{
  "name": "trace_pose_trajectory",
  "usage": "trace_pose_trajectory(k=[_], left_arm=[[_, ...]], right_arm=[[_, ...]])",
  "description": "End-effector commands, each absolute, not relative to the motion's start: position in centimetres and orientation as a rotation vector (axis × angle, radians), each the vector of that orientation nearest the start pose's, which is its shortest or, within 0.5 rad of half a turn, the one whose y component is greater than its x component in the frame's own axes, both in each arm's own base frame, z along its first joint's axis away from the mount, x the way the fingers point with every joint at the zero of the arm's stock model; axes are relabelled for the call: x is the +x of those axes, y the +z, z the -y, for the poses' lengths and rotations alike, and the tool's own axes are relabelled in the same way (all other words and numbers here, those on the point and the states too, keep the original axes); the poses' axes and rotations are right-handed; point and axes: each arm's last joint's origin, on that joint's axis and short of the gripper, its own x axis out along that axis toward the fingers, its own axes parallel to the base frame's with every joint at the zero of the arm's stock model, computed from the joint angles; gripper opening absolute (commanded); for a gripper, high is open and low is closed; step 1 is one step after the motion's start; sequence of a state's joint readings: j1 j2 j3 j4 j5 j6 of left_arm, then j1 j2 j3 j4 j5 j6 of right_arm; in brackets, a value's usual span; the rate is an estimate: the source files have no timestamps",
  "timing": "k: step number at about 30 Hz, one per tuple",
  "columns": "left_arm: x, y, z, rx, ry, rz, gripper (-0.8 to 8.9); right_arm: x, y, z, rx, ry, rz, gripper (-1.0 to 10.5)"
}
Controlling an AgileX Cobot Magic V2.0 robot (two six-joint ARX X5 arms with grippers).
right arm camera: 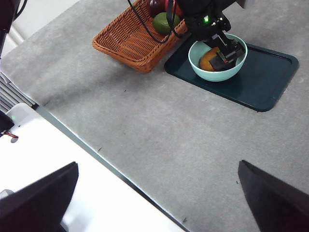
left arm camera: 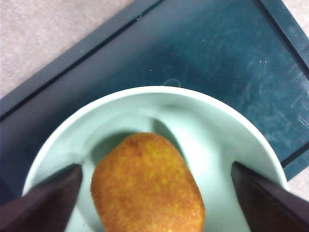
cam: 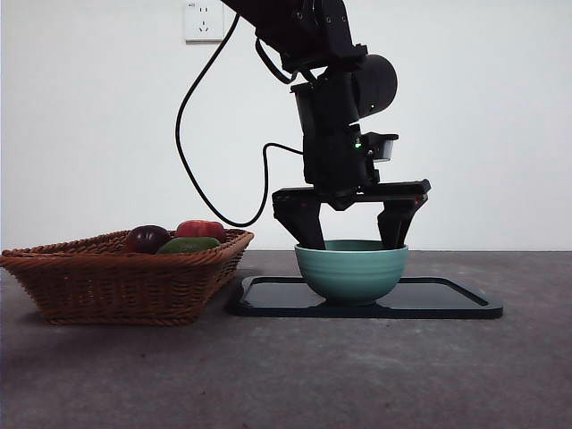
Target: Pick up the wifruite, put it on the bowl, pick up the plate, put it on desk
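The orange-brown wifruite (left arm camera: 147, 186) lies inside the mint-teal bowl (cam: 351, 273), and the front view hides it behind the bowl's wall. My left gripper (cam: 351, 241) reaches down into the bowl. It is open, with one jaw on each side of the fruit and a gap at both. The bowl stands on the dark teal plate (cam: 447, 304), a flat tray resting on the grey desk (cam: 357, 375). From high above the desk, the right wrist view shows the bowl (right arm camera: 212, 76), the wifruite (right arm camera: 208, 59) and the plate (right arm camera: 263, 82). My right gripper (right arm camera: 157, 166) is open and empty there, far from them.
A brown wicker basket (cam: 116, 277) sits beside the plate, touching or nearly touching its edge. It holds a dark purple fruit (cam: 147, 238), a red one (cam: 201, 229) and a green one (cam: 189, 244). A black cable (cam: 183, 134) hangs from the left arm above the basket.
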State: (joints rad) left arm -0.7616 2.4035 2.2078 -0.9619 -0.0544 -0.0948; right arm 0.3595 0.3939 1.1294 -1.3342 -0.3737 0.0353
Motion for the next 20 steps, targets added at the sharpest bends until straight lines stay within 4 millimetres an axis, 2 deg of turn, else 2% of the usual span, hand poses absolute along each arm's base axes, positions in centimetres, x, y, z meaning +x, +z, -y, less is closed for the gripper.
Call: trace_pose_trajectory(k=[1, 5, 10, 14, 16, 20], left_arm=[[36.9, 18.7, 35.6, 0.413, -0.57, -1.128, 3.74], [36.9, 18.5, 35.6, 0.418, -0.562, -1.126, 3.63], [37.0, 18.5, 35.7, 0.421, -0.557, -1.108, 2.04], [37.4, 19.0, 35.5, 0.411, -0.555, -1.095, 2.14], [37.5, 19.7, 35.5, 0.41, -0.56, -1.081, 2.14], [37.6, 22.2, 35.3, 0.399, -0.558, -1.066, 2.14]], right_arm=[[-0.8, 36.5, -0.8, 0.049, 0.707, -0.595, 6.3], [-0.8, 36.5, -0.8, 0.048, 0.707, -0.594, 6.3], [-0.8, 36.5, -0.8, 0.048, 0.707, -0.594, 6.3], [-0.8, 36.5, -0.8, 0.049, 0.707, -0.595, 6.3], [-0.8, 36.5, -0.8, 0.049, 0.707, -0.595, 6.3], [-0.8, 36.5, -0.8, 0.049, 0.707, -0.595, 6.3]])
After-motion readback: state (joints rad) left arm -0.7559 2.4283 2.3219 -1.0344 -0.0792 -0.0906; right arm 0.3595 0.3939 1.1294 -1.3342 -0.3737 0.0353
